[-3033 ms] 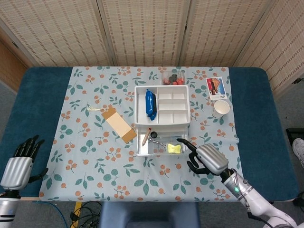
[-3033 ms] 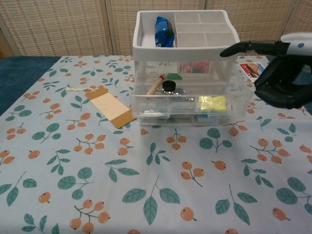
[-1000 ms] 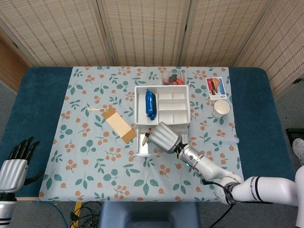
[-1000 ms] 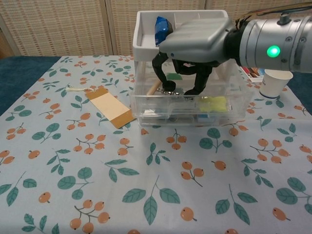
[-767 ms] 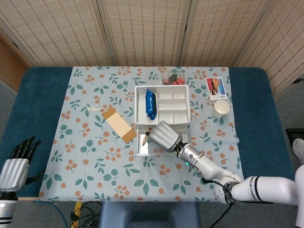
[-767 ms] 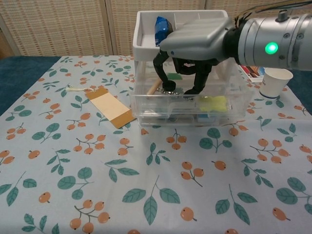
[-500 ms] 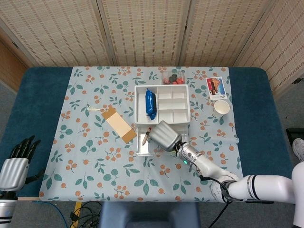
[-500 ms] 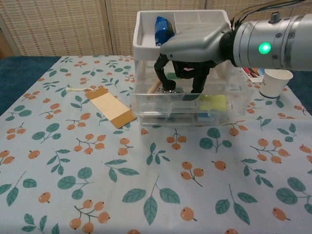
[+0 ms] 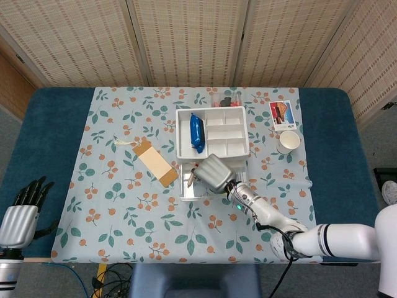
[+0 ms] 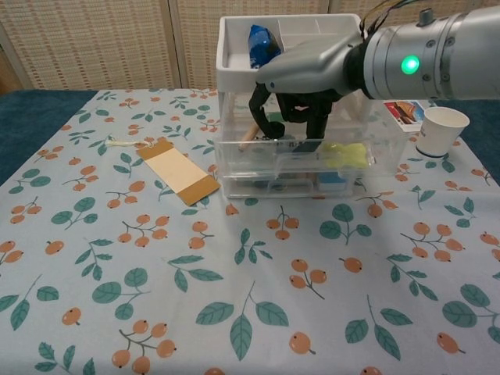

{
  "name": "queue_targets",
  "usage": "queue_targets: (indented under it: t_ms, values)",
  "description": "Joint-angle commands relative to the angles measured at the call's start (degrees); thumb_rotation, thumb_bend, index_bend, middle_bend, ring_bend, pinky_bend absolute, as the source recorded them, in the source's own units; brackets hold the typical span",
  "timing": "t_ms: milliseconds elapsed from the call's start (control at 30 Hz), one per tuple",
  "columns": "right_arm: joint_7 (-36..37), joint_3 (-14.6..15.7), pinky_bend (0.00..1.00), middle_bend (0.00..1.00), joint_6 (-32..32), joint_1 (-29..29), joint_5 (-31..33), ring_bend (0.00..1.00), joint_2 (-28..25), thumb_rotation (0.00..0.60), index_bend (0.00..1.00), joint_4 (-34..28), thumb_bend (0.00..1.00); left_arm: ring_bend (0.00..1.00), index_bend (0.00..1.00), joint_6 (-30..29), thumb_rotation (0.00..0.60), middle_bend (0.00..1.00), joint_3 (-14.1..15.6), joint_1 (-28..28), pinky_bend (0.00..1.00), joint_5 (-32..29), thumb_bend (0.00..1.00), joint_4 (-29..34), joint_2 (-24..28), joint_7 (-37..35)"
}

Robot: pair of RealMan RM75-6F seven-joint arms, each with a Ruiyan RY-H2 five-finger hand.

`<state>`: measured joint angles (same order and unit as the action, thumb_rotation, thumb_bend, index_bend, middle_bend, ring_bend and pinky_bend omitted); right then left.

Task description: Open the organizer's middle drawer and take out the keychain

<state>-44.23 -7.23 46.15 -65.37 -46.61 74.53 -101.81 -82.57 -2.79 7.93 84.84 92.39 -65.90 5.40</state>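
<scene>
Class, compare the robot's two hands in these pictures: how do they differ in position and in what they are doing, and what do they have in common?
Position: the right hand hangs over the organizer's open middle drawer, while the left hand sits off the floral cloth, at the table's near left edge.

Activity: the right hand's fingers reach down into the drawer; whether they hold anything cannot be told. The left hand holds nothing, its fingers spread.

Shared: both have silver backs and black fingers.

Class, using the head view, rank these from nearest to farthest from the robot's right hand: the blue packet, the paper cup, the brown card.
From the right hand:
1. Blue packet, just behind it in the organizer's top tray.
2. Brown card, to its left on the cloth.
3. Paper cup, far right.
</scene>
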Motion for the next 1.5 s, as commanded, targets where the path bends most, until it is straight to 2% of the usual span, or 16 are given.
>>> queue_targets:
  t_ms: [33, 633, 1167, 1500]
  values:
    - [0.32, 0.32, 1.0, 0.94, 0.12, -0.26, 0.4, 1.0, -0.07, 0.6, 0.45, -0.16, 0.27, 0.02, 0.1, 0.07, 0.6, 0.04, 0.01, 0.01, 0.11, -0.07, 0.21, -0.06, -0.01, 0.0]
    - [2.11, 3.09, 1.0, 0.94, 1.96, -0.69, -0.82, 1.0, 0.24, 0.6, 0.49, -0.96, 0.31, 0.02, 0.1, 0.18, 0.6, 0.04, 0.16, 0.07, 0.11, -0.03, 0.21, -0.8, -0.57, -0.53]
    - [2.98, 4.25, 1.0, 0.94, 2.62, -0.29, -3.02, 1.0, 0.95, 0.6, 0.51, 0.51, 0.35, 0.02, 0.1, 0.33, 0.6, 0.04, 0.09, 0.21, 0.11, -0.25, 0.21, -0.8, -0.81, -0.22]
    - [3.46, 4.45, 1.0, 0.95, 2.46, -0.32, -3.29, 1.0, 1.46, 0.6, 0.6, 1.4, 0.44, 0.02, 0.1, 0.29, 0.6, 0.04, 0.09, 0.22, 0.11, -0.29, 0.21, -1.05, -0.94, -0.31]
